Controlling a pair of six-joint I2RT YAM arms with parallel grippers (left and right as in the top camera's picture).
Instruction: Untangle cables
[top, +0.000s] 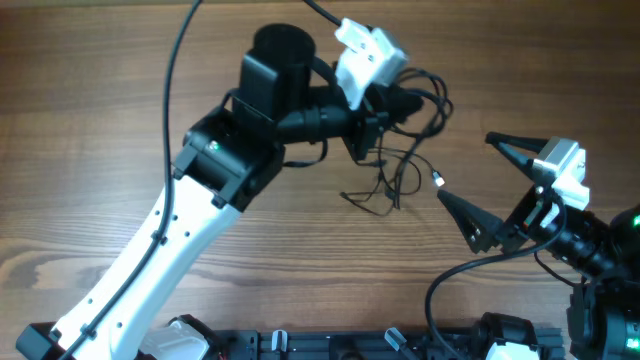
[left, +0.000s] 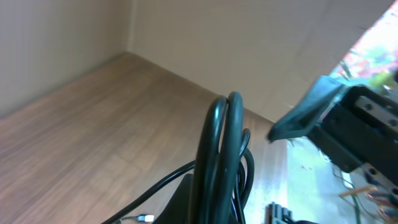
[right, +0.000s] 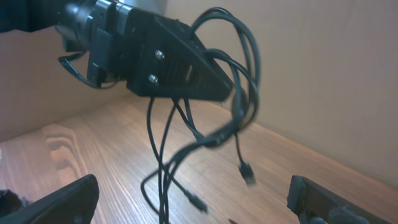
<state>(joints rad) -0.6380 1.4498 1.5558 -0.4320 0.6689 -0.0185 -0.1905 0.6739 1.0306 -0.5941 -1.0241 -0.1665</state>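
Note:
The cables (top: 392, 172) are thin black wires. My left gripper (top: 388, 108) is shut on their upper loops and holds the bundle above the table. Loose strands and small plugs hang down to the wood. In the left wrist view the loops (left: 225, 149) stand right over the jaws (left: 208, 208), and a small silver plug (left: 146, 218) lies below. In the right wrist view the left gripper (right: 180, 65) holds the tangle (right: 214, 134), which hangs between my right fingers. My right gripper (top: 487, 182) is open and empty just right of the hanging strands; its wrist view (right: 193, 202) shows the same.
The wooden table (top: 120, 110) spreads to the left and far side. The left arm's thick black cable (top: 178, 60) arcs over the upper left. A black rail with arm bases (top: 330, 345) runs along the front edge. A pale wall (right: 323, 74) stands behind.

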